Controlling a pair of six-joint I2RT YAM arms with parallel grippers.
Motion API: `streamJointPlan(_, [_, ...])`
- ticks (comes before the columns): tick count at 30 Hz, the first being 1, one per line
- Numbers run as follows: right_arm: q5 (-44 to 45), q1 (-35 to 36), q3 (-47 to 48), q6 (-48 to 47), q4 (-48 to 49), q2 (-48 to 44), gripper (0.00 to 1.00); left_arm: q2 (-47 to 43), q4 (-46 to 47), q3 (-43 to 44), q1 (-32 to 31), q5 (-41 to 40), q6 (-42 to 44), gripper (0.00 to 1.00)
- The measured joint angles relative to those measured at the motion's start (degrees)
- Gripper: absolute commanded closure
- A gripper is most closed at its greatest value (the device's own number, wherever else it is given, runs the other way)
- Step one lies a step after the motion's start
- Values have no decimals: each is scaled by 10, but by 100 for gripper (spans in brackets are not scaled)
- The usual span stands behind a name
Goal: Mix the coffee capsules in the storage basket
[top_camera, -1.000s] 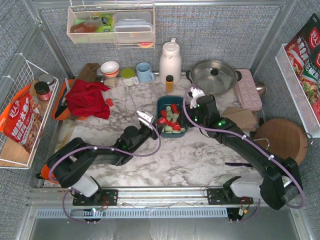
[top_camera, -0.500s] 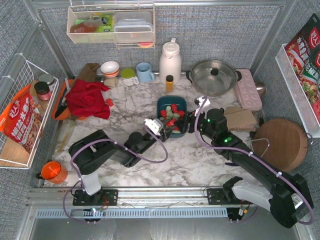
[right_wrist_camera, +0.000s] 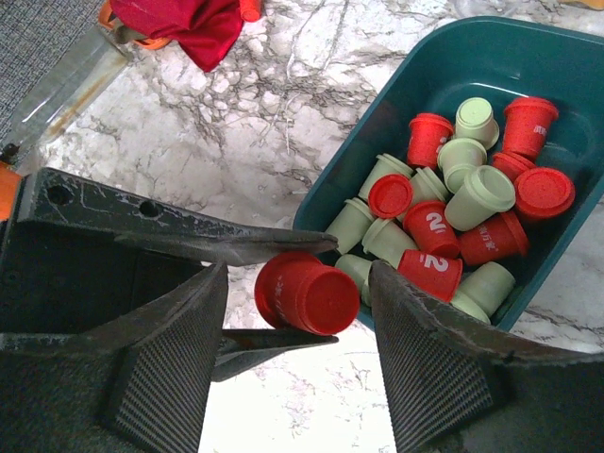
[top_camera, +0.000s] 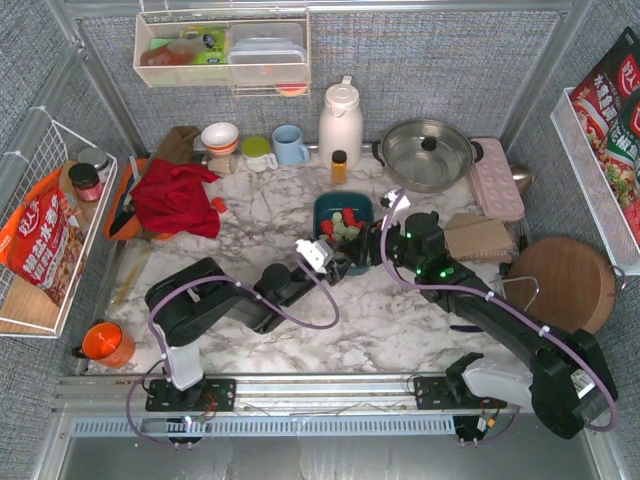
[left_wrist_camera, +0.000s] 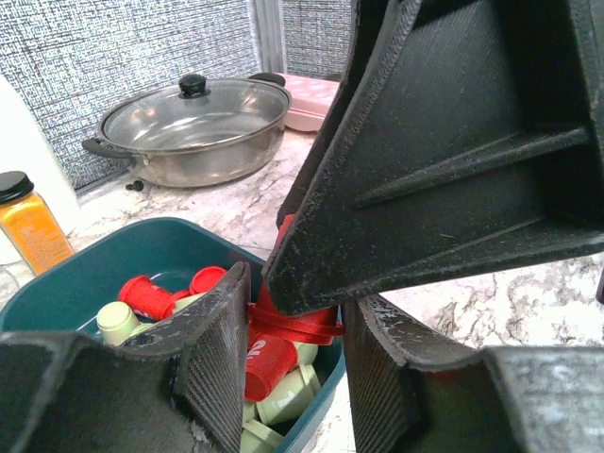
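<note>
While left tool (left_wrist_camera: 294, 368) apparently pinches red capsule (right_wrist_camera: 307, 294) | right tool (right_wrist_camera: 297, 283) wide | capsules (right_wrist_camera: 429, 222) read "2"

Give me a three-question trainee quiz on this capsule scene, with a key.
1. True or false: the storage basket holds only green coffee capsules.
2. The left gripper grips: A) a red capsule B) a green capsule C) nothing.
3. Is the right gripper open or shut?
Key: 1 false, red and green lie mixed; 2 A; 3 open.
</note>
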Motion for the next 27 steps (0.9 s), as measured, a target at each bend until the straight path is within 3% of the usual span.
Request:
streamJointPlan(8, [-10, 0, 23, 6, -11, 12, 45, 1, 5, 1, -5, 3, 0, 61])
streamJointPlan(21, [-7, 0, 41, 26, -46, 21, 42, -17, 6, -12, -6, -5, 5, 61])
streamJointPlan(27, [4, -1, 48, 36, -64, 14, 46, -20, 6, -14, -9, -7, 7, 61])
